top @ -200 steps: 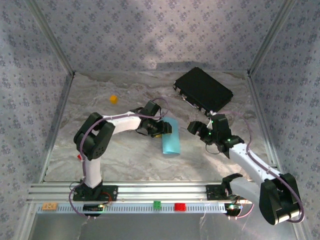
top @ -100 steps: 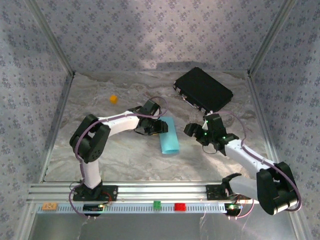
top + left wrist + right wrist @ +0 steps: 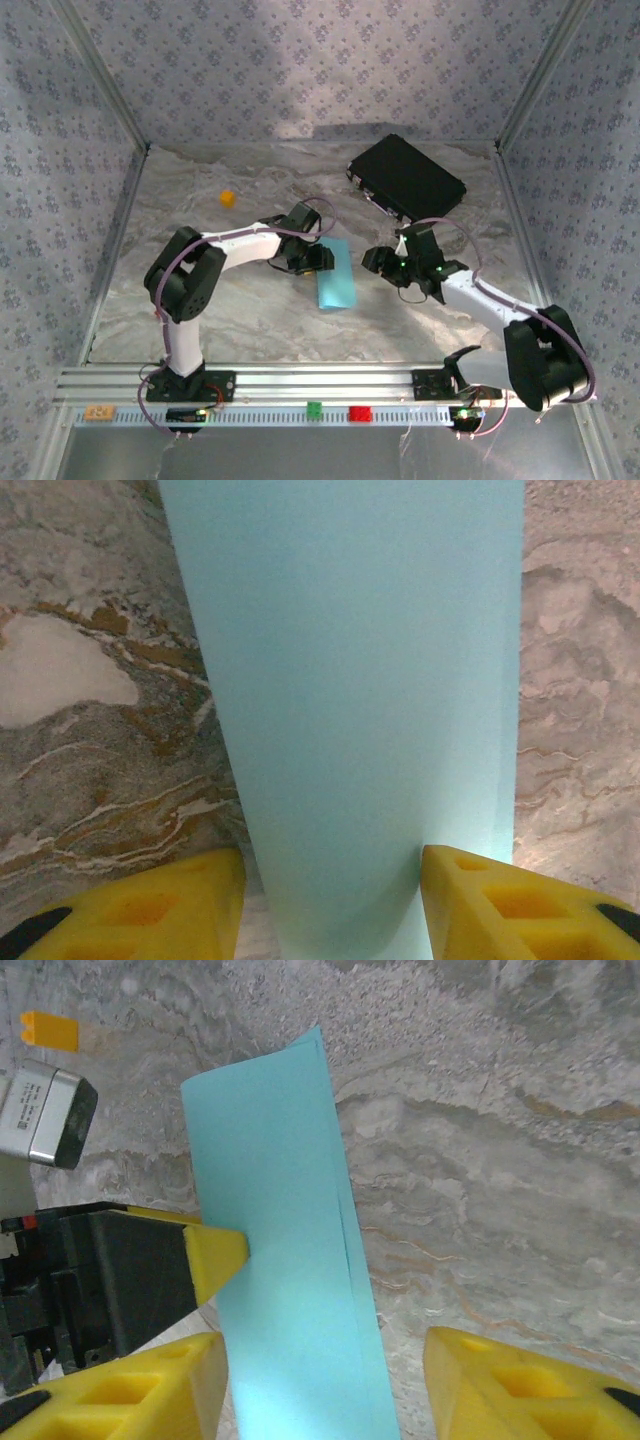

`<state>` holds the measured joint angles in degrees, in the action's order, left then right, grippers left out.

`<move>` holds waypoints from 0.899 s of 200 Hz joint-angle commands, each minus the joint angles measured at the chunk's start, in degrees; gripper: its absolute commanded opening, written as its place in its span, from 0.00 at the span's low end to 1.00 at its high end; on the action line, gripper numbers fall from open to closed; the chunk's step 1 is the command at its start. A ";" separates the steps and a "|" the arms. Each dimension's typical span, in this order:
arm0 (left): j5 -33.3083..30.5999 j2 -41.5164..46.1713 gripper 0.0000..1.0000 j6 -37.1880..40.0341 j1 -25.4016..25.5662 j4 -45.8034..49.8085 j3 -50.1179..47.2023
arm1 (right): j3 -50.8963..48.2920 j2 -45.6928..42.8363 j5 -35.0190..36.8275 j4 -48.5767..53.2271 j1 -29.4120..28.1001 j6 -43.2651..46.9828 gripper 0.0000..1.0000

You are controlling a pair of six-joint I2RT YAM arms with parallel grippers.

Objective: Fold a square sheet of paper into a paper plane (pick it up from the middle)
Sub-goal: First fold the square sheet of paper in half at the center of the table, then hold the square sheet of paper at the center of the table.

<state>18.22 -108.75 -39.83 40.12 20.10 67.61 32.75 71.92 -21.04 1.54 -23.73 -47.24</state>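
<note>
The square sheet of paper (image 3: 335, 275) lay in the middle of the table (image 3: 240, 315), bent over into a long blue strip. My left gripper (image 3: 318, 260) had one yellow finger over the bent paper and the other off its edge, not holding it. My right gripper (image 3: 378, 258) was half open just beside the strip, holding nothing.

I thought the paper was very light and thin. It would slip or crumple if I squeezed hard. A soft pinch at the middle of the strip seemed best.

The table looked like grey marble, a bit wrinkly. A black case (image 3: 407, 180) and a tiny orange cube (image 3: 228, 198) sat far back. Patterned walls (image 3: 300, 70) stood all around.
</note>
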 commanded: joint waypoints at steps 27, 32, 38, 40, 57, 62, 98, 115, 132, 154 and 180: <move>-0.21 -1.91 0.49 0.41 -0.04 2.69 1.65 | 3.93 5.15 -3.18 -1.72 -2.48 1.40 0.45; -0.23 -1.83 0.49 0.07 -0.03 2.42 1.57 | 4.18 5.74 -3.20 -1.72 -2.78 1.55 0.43; -0.35 -1.71 0.49 -0.28 -0.04 2.17 1.43 | 4.59 6.51 -3.24 -1.85 -3.20 1.71 0.41; -0.41 -1.66 0.49 -0.36 0.09 2.15 1.39 | 4.64 6.62 -3.28 -1.92 -3.32 1.71 0.41; -0.99 -1.64 0.49 -1.40 0.01 1.73 1.27 | 5.42 8.48 -3.54 -2.27 -4.21 2.13 0.35; -0.99 -1.67 0.50 -1.60 -0.02 1.58 1.29 | 5.68 9.04 -3.65 -2.35 -4.44 2.16 0.32; -0.69 -2.10 0.50 -2.34 0.05 0.88 1.08 | 7.81 13.54 -4.08 -1.54 -5.74 2.46 0.22; -0.23 -2.07 0.50 -2.80 -0.02 -0.02 0.66 | 8.27 15.13 -4.15 -1.88 -6.28 2.46 0.21; -0.29 -2.34 0.51 -2.78 0.01 0.19 0.85 | 8.69 16.72 -4.36 -2.53 -6.60 2.50 0.21; -0.38 -2.36 0.52 -2.69 0.09 0.38 0.87 | 9.42 19.21 -5.40 -3.24 -6.80 2.51 0.19; -0.37 -1.50 0.59 -2.30 0.21 0.04 0.81 | 9.96 22.20 -4.51 -1.59 -6.95 2.58 0.13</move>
<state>18.41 -109.21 -42.26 40.10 20.49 68.40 41.12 91.53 -25.17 -1.15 -30.30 -45.56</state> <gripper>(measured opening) 0.562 0.172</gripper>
